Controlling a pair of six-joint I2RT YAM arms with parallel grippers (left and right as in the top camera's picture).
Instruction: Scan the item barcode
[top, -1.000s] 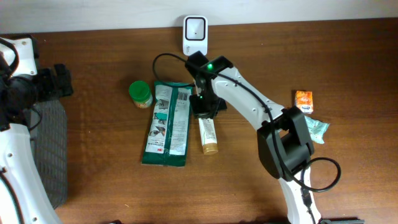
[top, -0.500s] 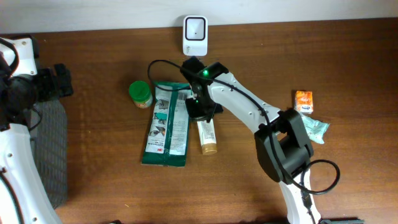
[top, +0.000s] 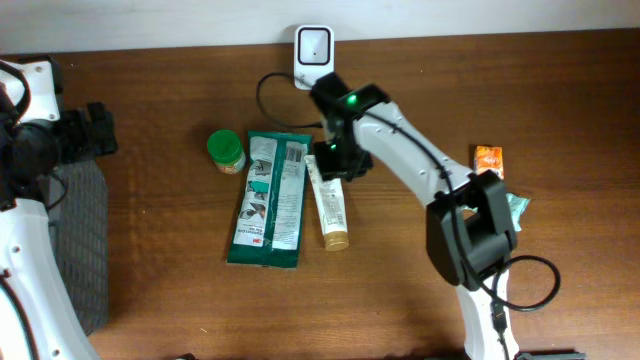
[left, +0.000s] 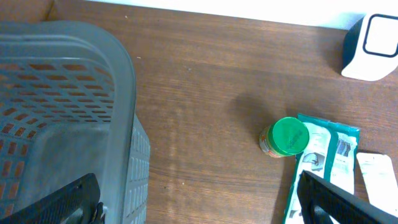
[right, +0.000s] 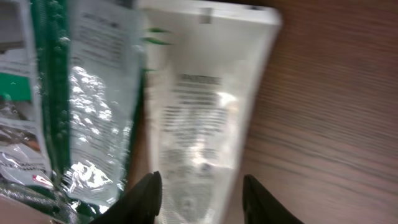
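At table centre, the white plastic tube lay flat, at 3 o'clock of the green foil pouch. The right gripper stood part-open astride the tube, while the left gripper gaped wide and empty. Recommended: grip squarely and turn the barcode toward the white scanner at 12 o'clock.

Right claw hovers over white tube beside green pouch.

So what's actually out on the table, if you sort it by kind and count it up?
Packets: 3 (green pouch, orange packet, pale teal packet, half hidden)
Tubes: 1 (white tube)
Jars: 1 (green-lidded jar)
Scanners: 1 (white scanner)
Baskets: 1 (grey basket)
Total: 7
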